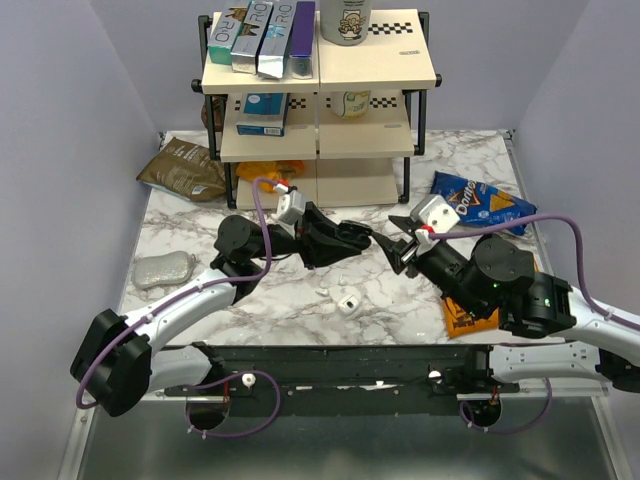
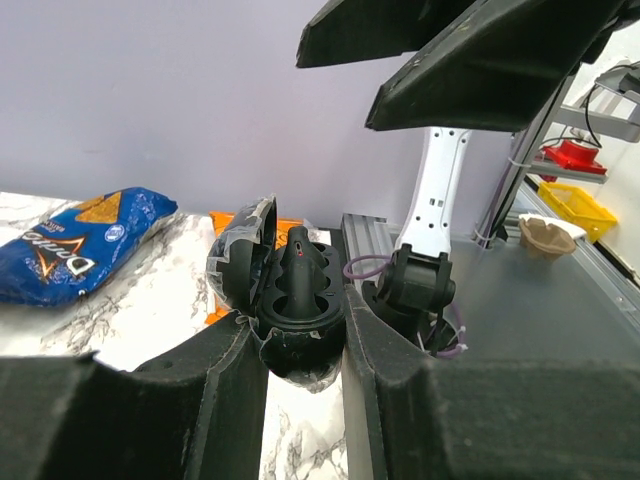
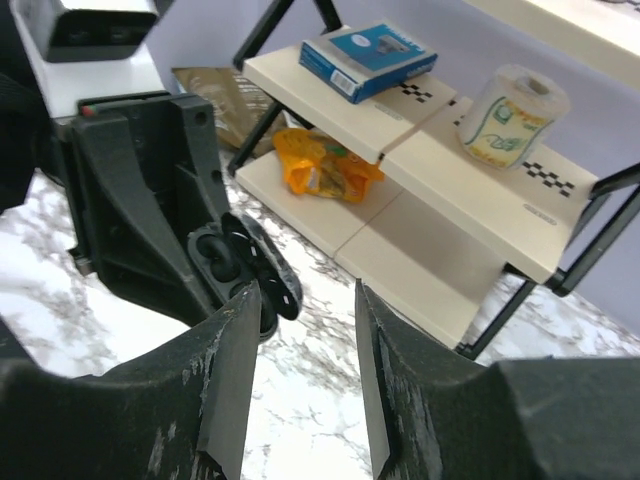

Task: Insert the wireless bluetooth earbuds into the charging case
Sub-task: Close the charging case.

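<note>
1. Between the fingers of the left end effector (image 2: 300,338) sits the charging case (image 2: 292,305), its lid swung open to one side. The fingers are clamped on its lower shell.
2. Inside the case, one black earbud (image 2: 301,262) with a small red spot stands in a well. The second cannot be made out.
3. Facing the case's open side is the right end effector (image 3: 305,300), fingers apart. In its wrist view the case lies just past its left fingertip, close to it but apart.
4. Near both end effectors, on the side toward the arm bases, a small white object (image 1: 348,303) lies on the marble bench (image 1: 300,290).
5. Behind the right end effector lies a blue chip bag (image 1: 480,200), and an orange packet (image 1: 462,318) shows under the right arm.
6. Beyond both end effectors stands a shelf rack (image 1: 320,110).
</note>
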